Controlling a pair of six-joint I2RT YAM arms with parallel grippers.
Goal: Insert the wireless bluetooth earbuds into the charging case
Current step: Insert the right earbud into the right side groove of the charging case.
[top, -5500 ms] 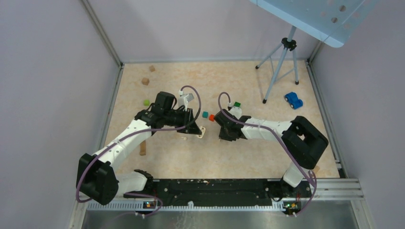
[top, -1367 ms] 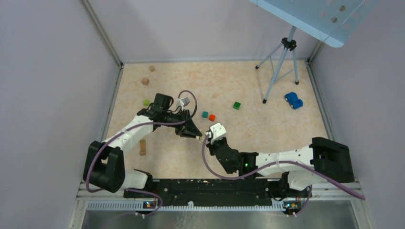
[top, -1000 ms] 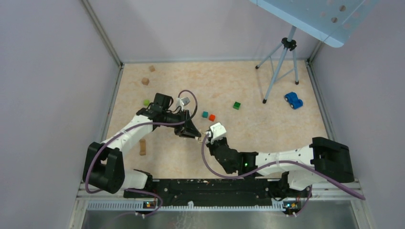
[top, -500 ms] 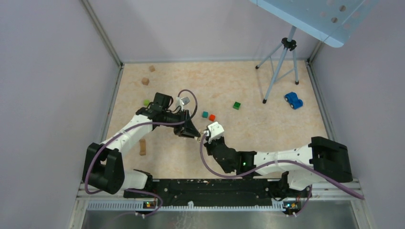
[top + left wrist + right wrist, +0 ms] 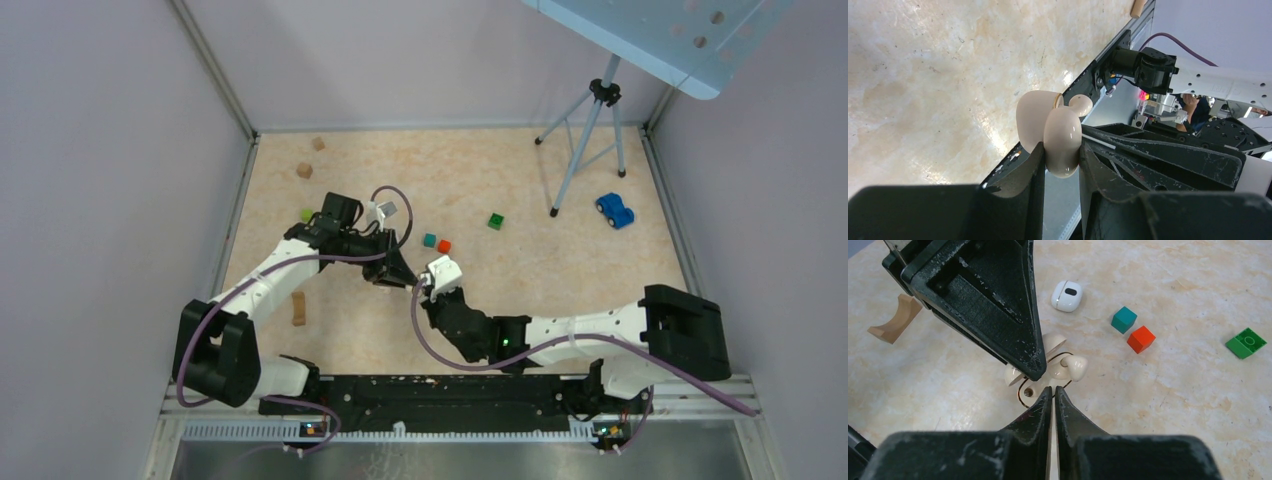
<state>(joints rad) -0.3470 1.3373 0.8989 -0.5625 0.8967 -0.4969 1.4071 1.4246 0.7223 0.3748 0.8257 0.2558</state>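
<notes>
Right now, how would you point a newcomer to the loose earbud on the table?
In the right wrist view, find the left jaws, the big black wedge at upper left. The earbud lies on the table just right of them, left of the teal cube. It alone is glossy white and rounded with a dark oval spot; the cube is coloured and square.
</notes>
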